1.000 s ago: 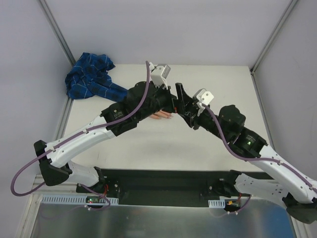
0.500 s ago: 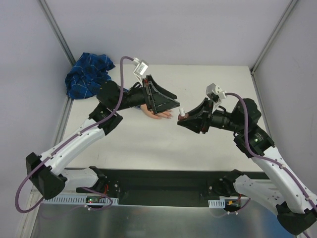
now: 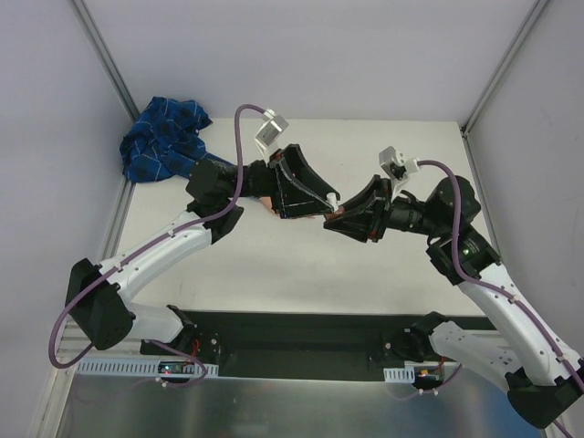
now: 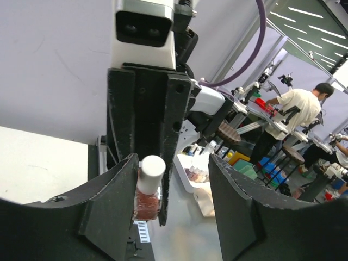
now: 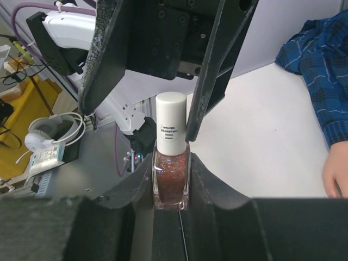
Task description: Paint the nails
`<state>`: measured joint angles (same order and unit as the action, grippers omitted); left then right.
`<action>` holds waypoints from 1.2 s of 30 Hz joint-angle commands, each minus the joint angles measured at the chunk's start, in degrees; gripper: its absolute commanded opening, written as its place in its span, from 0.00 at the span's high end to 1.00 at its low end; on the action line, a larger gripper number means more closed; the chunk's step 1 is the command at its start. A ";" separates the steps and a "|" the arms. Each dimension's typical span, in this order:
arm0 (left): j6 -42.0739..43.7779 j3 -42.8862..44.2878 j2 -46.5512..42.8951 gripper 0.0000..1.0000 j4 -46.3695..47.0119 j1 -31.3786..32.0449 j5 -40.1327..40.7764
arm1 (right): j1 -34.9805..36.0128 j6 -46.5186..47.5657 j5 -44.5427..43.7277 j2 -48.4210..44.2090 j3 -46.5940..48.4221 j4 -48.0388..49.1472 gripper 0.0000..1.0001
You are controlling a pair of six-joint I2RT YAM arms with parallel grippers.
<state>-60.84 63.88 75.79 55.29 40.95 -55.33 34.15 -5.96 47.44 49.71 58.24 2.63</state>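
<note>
My right gripper [image 5: 171,182] is shut on a small glass polish bottle [image 5: 171,174] of glittery red-brown polish with a white cap [image 5: 171,122], held upright. My left gripper [image 4: 171,204] stands open astride that cap. One of its fingers [image 4: 111,206] lies against the bottle [image 4: 147,201], the other is well apart. In the top view both grippers [image 3: 327,203] [image 3: 339,222] meet above the table's middle. The pale fake hand [image 5: 335,174] shows at the right wrist view's edge, with its blue plaid sleeve [image 5: 321,60]. The nails are hidden.
The sleeve's bunched blue plaid cloth [image 3: 164,141] lies at the table's [image 3: 383,265] far left corner. Grey walls with metal posts [image 3: 105,64] close in the back and sides. Both arms meet over the middle of the table.
A second ago both grippers hung together over the hand. They drew apart, and the left gripper has now come onto the bottle's cap with its jaws narrowing. The right grip is unchanged.
</note>
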 commanded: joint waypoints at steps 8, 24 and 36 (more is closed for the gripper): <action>4.23 1.78 -0.73 0.63 -0.70 1.68 -2.33 | -0.93 -1.51 0.11 0.91 1.44 6.51 1.00; 25.96 21.46 2.42 1.00 -62.93 20.30 67.96 | 33.07 36.60 -93.28 1.17 1.88 1.62 1.00; 25.51 27.79 8.06 1.00 -63.81 21.02 70.54 | 34.23 38.57 -86.21 2.50 1.27 4.13 1.00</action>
<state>-35.48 89.67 82.76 -6.74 60.80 14.81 66.48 28.84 -46.02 54.28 58.54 -0.49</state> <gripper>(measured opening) 0.127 0.280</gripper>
